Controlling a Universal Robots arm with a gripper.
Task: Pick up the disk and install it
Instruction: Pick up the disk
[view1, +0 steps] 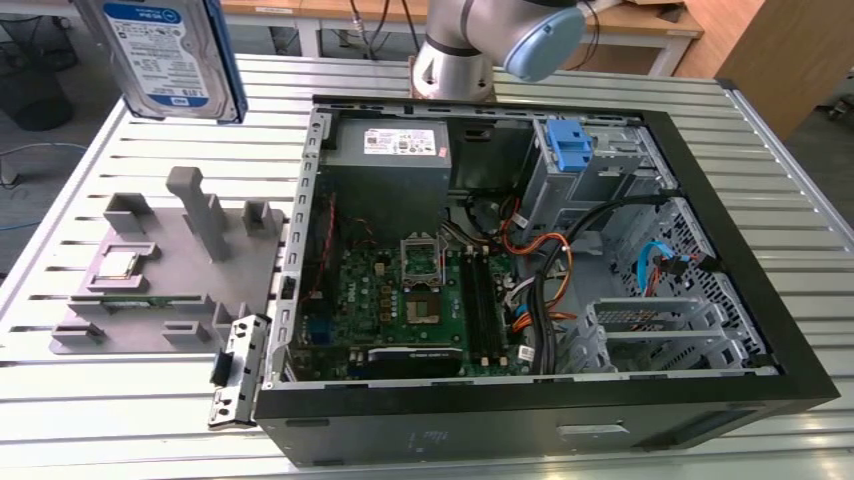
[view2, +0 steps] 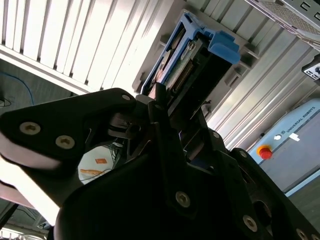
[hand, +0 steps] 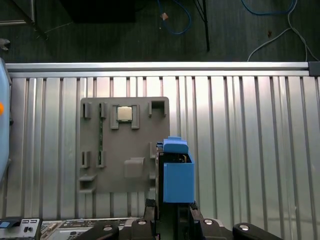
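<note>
Disk (view1: 163, 58), blue-white label (view1: 155, 38), in claw (hand: 172, 206)

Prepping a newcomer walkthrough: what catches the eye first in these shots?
First, the disk with its blue rails, gripped by the tool and hanging high at the exterior view's upper left. Then the open computer case in the middle, with its motherboard and cables exposed, and a grey holder plate on its left in that view.

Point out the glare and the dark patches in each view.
Exterior view: even light, the computer case dim inside. Second wrist view: the table glares white, the gripper holding the disk is near-black. First wrist view: table evenly lit, floor beyond dark.
</note>
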